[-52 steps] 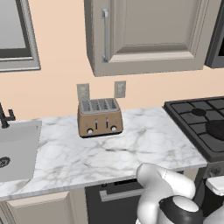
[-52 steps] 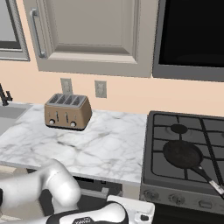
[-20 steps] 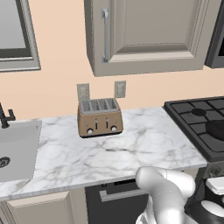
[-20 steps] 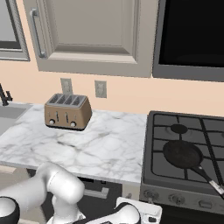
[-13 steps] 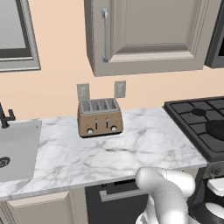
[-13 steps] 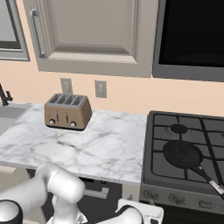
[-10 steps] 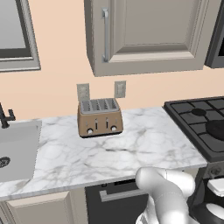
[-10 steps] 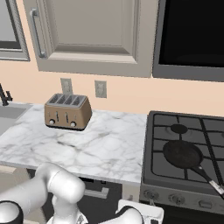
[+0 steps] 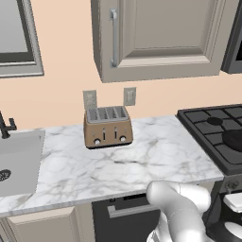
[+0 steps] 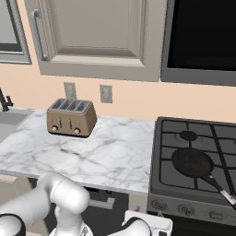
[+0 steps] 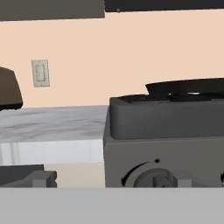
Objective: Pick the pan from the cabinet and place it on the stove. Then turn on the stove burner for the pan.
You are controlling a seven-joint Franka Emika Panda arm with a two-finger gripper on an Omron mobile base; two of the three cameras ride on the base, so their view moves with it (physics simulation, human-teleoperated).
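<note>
Pan (image 10: 192, 162) sits on the stove (image 10: 203, 184) grate over a front burner, handle trailing toward the front edge, so placing looks done. Released and wide, the tool faces a stove knob (image 11: 154, 178) at the front panel, ready for turning.

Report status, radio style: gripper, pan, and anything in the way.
Gripper open, low at the stove front, facing a knob. Pan on a front burner, cabinet door shut. Nothing between hand and knob.

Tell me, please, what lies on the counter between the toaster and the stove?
Only bare marble counter separates the toaster from the stove, in the right base view.
</note>
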